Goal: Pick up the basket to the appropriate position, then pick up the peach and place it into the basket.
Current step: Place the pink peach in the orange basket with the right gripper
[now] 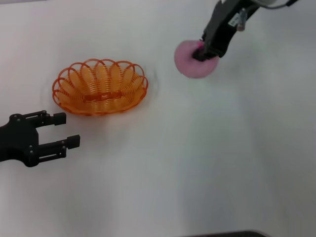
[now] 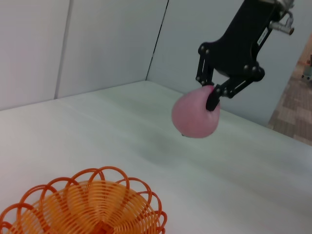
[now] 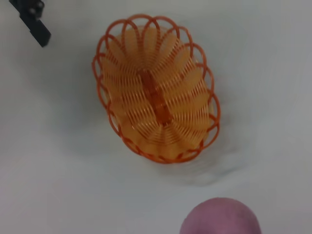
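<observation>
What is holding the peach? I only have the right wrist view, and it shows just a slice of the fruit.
Observer: The right gripper has its fingers shut on the peach, which hangs clear of the table.
Operator: Is it over the basket yet?
Observer: No. In the head view the peach is off to the right of the basket, outside its rim.
Operator: And the left gripper?
Observer: The left gripper sits by the basket's near left end, fingers open, not touching it.
</observation>
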Tool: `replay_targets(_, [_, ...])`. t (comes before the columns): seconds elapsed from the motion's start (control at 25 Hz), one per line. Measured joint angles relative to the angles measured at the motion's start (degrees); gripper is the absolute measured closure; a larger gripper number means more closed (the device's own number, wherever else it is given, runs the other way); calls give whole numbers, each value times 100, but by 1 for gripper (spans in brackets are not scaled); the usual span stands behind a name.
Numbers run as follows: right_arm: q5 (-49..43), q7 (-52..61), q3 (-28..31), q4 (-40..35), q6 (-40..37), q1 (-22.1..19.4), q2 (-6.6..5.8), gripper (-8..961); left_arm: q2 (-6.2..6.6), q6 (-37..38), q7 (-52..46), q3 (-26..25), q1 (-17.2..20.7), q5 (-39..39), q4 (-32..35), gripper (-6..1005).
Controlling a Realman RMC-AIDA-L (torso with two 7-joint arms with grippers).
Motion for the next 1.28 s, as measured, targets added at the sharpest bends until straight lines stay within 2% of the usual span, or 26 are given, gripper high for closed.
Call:
replay_targets(0.32, [24, 35, -104, -5, 89, 130, 23, 813, 8, 57, -6, 44, -20, 3, 17, 292])
replay_targets(0.6, [362, 140, -536, 176, 553, 148, 35, 814, 16, 36, -22, 74, -64, 3, 7, 291])
replay_targets(0.92, [1021, 63, -984, 899, 1463, 300, -22, 814, 15, 3, -76, 188, -96, 3, -5, 293])
replay_targets(1.28, [1741, -467, -1110, 2136, 2535, 692, -47, 815, 0, 2, -74, 194, -143, -17, -38, 292])
